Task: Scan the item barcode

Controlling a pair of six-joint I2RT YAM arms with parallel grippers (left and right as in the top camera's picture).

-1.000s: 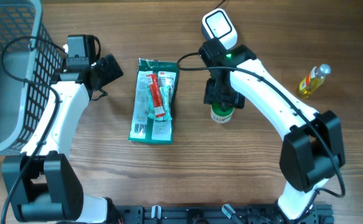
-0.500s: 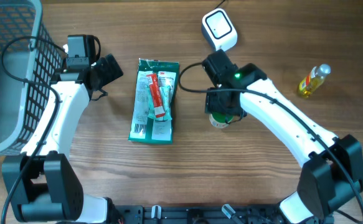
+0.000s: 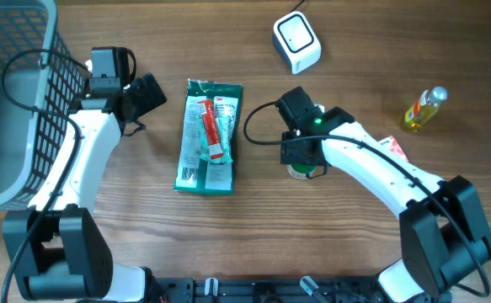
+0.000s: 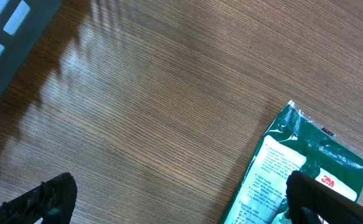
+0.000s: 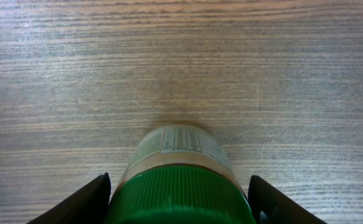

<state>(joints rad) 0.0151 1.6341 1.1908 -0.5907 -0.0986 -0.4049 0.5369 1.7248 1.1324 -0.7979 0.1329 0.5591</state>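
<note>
Right gripper [image 5: 178, 194] straddles the upright green-lidded jar [image 5: 180, 149], fingers apparently pinching its lid. The scanner [image 3: 296, 40] lies well apart, farther back. Left gripper [image 4: 180, 202] is spread and empty.

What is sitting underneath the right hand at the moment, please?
A green-lidded jar, upright, clasped between the right hand's fingers, with wooden table around it. From overhead the hand covers most of it; its base cannot be seen.
</note>
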